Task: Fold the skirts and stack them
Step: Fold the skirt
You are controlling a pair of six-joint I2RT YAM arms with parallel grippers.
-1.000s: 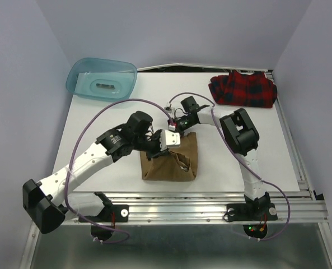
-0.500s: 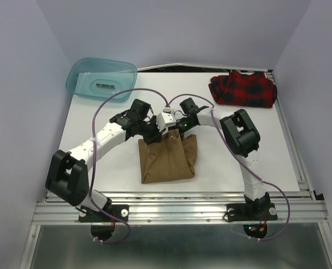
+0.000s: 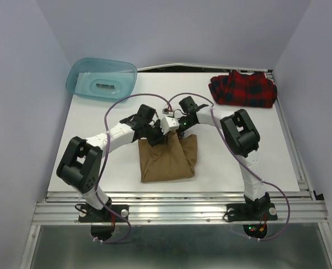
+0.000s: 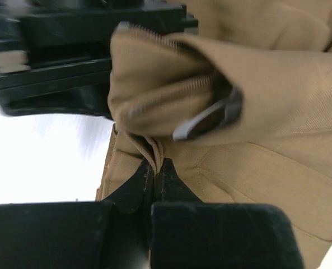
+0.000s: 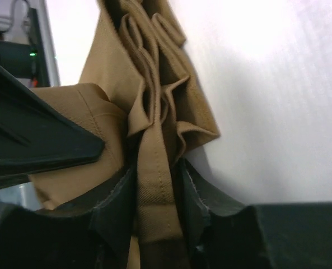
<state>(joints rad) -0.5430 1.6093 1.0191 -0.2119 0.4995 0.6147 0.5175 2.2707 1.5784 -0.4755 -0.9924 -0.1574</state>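
Top external view: big white table (image 3: 87,168) with the tan-brown skirt (image 3: 166,159) sitting roughly in the middle, a bit toward the near edge. Its near part lies flat and its far edge is bunched up where both arms meet. The red plaid skirt (image 3: 243,88) is crumpled way off in the far right corner, well apart from the tan one, and a teal tub (image 3: 75,78) is in the far left corner. The left gripper (image 3: 167,135) and right gripper (image 3: 180,133) are right beside each other at that far edge. Left wrist cam shows its jaws pinched tight on a thin fold of tan cloth, with a zipper (image 4: 171,95) and its metal pull (image 4: 207,115) on the fold just past them. Right wrist cam shows its jaws partly open around a thicker gathered seam of the same skirt.
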